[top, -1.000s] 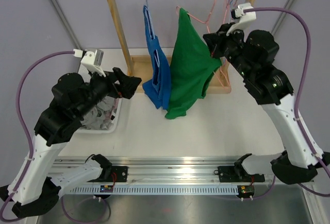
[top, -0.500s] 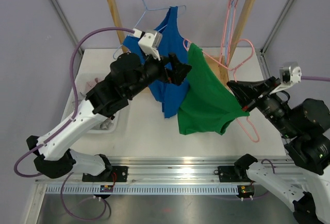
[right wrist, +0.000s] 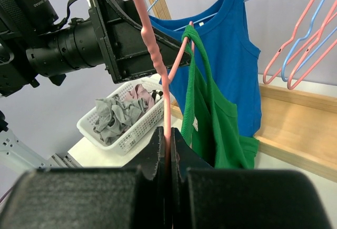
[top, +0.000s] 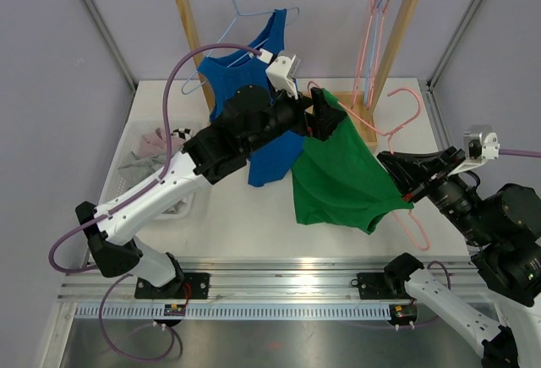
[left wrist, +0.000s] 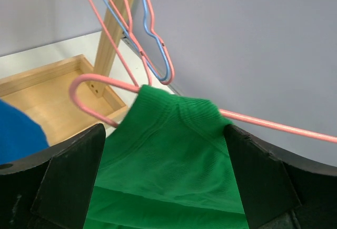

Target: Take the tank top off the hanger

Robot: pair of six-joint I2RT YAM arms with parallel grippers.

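Green tank top (top: 338,173) hangs on a pink hanger (right wrist: 149,39) clamped by the right gripper (right wrist: 167,134). The left gripper (left wrist: 164,134) gapes around its strap, with a blue tank top (top: 237,76) just behind.

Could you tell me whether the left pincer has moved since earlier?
Yes. The left pincer has swung rightward, from the basket toward the rack's right post, reaching the green tank top.

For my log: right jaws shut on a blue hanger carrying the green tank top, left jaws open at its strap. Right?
Only the colour is wrong: the right wrist view shows the right gripper shut on a pink hanger carrying the green tank top. The rest holds.
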